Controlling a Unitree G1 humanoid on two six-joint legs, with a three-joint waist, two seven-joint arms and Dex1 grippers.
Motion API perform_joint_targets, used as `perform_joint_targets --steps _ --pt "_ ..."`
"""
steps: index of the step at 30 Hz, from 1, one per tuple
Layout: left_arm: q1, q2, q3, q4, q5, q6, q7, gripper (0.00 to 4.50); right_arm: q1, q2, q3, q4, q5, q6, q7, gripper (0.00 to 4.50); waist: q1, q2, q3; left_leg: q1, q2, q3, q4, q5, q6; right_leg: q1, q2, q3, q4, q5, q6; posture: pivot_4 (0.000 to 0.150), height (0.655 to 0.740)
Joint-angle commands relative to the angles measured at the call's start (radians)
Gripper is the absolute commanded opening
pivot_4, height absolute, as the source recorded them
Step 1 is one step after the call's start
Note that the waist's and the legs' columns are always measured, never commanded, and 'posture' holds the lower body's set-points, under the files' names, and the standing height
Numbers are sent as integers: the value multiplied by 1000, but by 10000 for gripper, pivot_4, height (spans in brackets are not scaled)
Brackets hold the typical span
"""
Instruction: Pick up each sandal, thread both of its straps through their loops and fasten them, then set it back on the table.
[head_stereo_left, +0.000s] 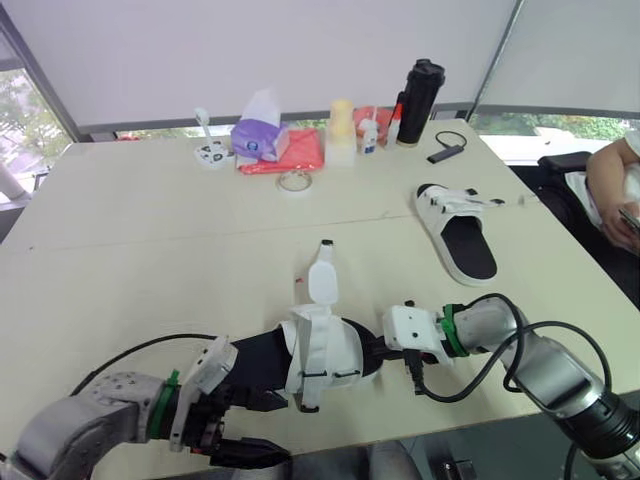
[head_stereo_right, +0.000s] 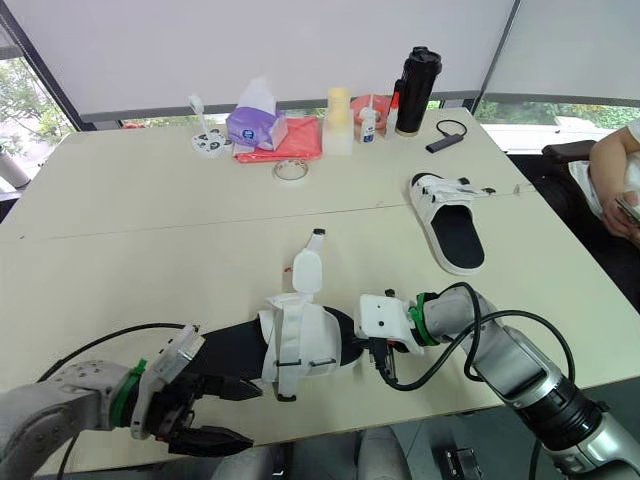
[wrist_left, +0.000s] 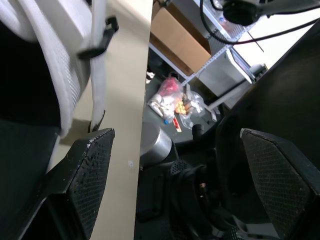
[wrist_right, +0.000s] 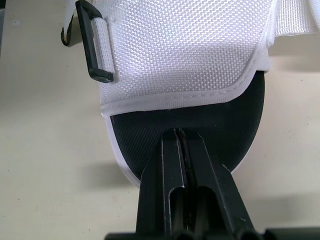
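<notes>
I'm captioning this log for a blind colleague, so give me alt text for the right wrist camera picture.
The right pincer, its two black fingers closed together, points at the toe end of a sandal lying on a beige table. Its tips lie over the black footbed, just short of the white mesh upper, which carries a black strap loop.

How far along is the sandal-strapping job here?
Nothing looks finished. In hand: the near sandal lies on the table, one strap sticking up unthreaded, right gripper shut at its toe, left gripper open by its heel. Left: its straps, then the far sandal, whose fastening I cannot tell.
</notes>
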Motion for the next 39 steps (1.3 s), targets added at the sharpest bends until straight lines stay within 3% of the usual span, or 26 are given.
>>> perform_joint_targets --steps 1,7,13,21,25,29,39 --pt "-24 -29 -63 37 77 -59 -9 41825 35 -16 33 58 -62 51 -17 0 1 0 0 0 0 0 0 0 0 0 0 -1 0 0 0 1500 7400" --pt "-31 -88 -128 107 166 -137 -16 41825 43 -19 26 47 -61 60 -16 0 5 9 -10 2 0 1 0 0 0 3 -3 -4 -1 -1 2 1500 7400" --pt "-24 -117 -128 117 206 -161 15 41825 48 -22 20 40 -62 68 -16 0 0 27 -20 -2 6 -1 1 -1 2 12 -4 -24 -26 0 0 1500 7400" --pt "33 -119 -43 -13 155 -72 174 41825 59 -20 11 26 -61 76 -19 0 2 25 -21 -2 8 0 -1 -3 5 14 -4 -23 -27 0 1 1500 7400" --pt "64 -121 -33 -57 150 -38 233 41825 49 -10 14 20 -60 76 -18 0 5 17 -21 1 7 2 0 -3 5 12 -4 -24 -19 0 0 1500 7400" --pt "60 -153 -50 -42 152 -36 260 41825 35 -9 23 20 -65 68 -10 0 15 17 -21 2 5 2 0 -3 5 7 -5 -23 -9 0 0 1500 7400" --pt "30 -197 -81 2 144 -16 257 41825 16 -4 22 8 -64 81 -3 0 21 15 -20 1 7 2 2 -3 5 7 -4 -26 -11 0 1 1500 7400"
